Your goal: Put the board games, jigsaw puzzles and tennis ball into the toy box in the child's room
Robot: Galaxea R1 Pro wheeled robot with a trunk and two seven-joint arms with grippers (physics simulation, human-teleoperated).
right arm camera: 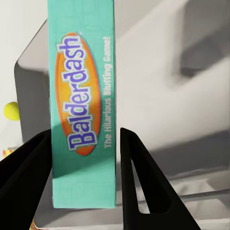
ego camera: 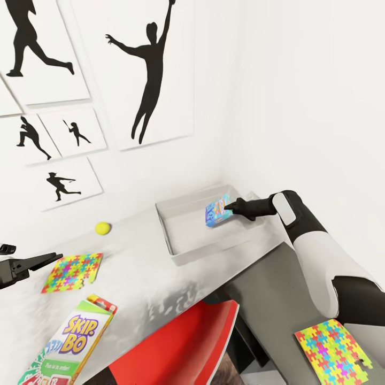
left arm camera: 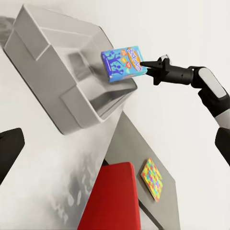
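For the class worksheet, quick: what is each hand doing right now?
Left hand: open, holding nothing.
Right hand: closed on the Balderdash board game, held over the toy box.

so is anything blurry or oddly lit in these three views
Head view: sharp, but tilted, and the table top has mottled grey reflections. Left wrist view: the toy box casts soft shadows inside. Right wrist view: the Balderdash box lettering is crisp between the right pincer fingers, while the tray behind looks soft.

Two board games (ego camera: pixel 218 210), two jigsaw puzzles (ego camera: pixel 73 271), one tennis ball (ego camera: pixel 102 228), one toy box (ego camera: pixel 184 241).
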